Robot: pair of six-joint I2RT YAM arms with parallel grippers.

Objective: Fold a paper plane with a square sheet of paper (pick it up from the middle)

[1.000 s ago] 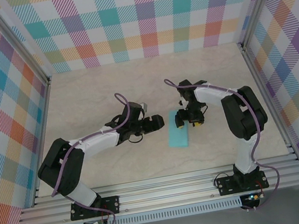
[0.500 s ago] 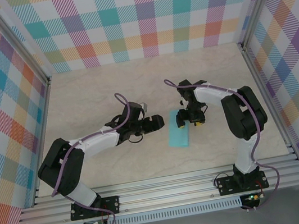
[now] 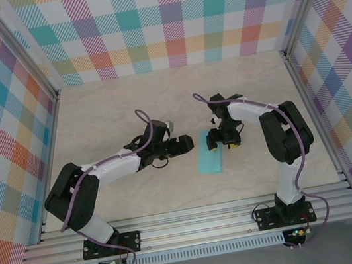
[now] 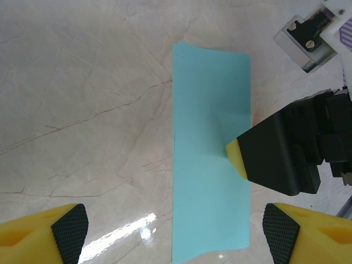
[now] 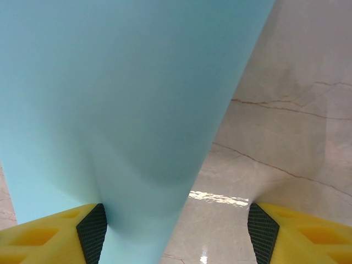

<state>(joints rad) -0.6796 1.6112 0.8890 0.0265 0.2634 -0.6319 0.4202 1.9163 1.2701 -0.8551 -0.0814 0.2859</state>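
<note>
Your sheet of paper [image 3: 209, 160] lay flat on the pale marbled table [image 3: 112, 108], near the middle, between the two arms. It showed as a long light-blue rectangle rather than a square, so it looked folded in half, though I could not make out the layers. From above, its long side ran slightly slanted, with the far end closer to your right arm.

Your left gripper [image 3: 183, 145] hung just beside the paper's left side, apart from it. In its own wrist view its jaws stood wide, one yellow fingertip [image 4: 69, 225] over bare table and the other past the paper's far edge, with the sheet lying between them, and it held nothing.

Your right gripper [image 3: 222, 142] was at the paper's far right part. From the left wrist camera, one of its fingers [image 4: 235, 154] came down with its yellow tip on the sheet, close to the long right edge and about halfway along it. A faint shadow fanned out from that tip; I could not tell whether the paper was lifted there. In the right wrist view its jaws were spread well apart: the left pad [image 5: 91, 231] sat against the blue paper, the right pad [image 5: 261, 228] stood over bare table, and the paper's edge ran between them. Nothing was pinched.
</note>
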